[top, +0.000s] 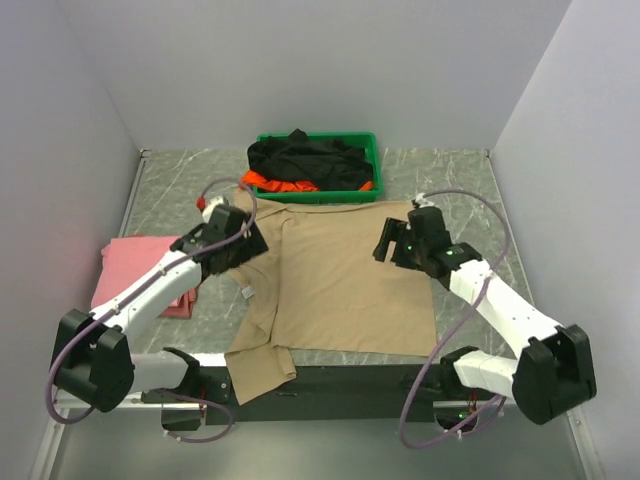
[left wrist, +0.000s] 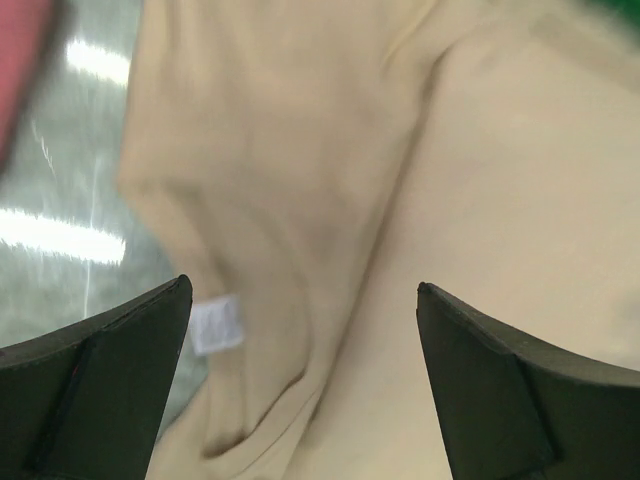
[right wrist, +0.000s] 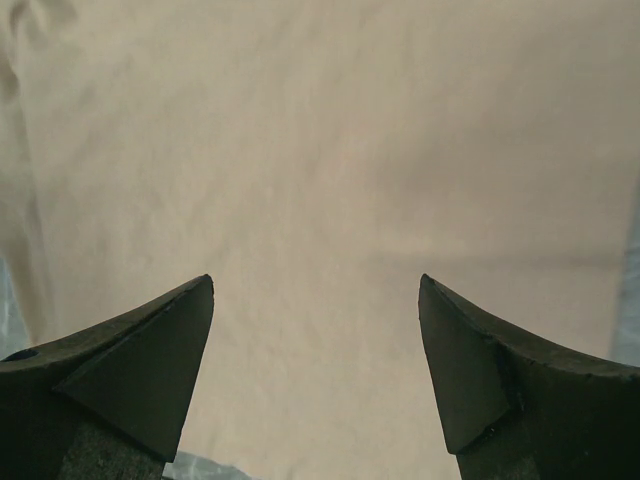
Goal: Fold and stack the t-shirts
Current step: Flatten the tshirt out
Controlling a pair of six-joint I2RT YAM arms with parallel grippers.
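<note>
Top external view: the beige t-shirt lies spread on the desk between my two arms, its left side bunched into a fold and one corner trailing over the near edge; the pink t-shirt lies flat at the far left, and the black t-shirt and orange t-shirt are heaped in the green tray beyond. My left jaws and right jaws both stand wide, holding nothing, above the beige cloth. I judge the cotton light, limp and quick to wrinkle, so I would pinch hem or shoulder edges, perhaps near the white label, and drag low and slowly
</note>
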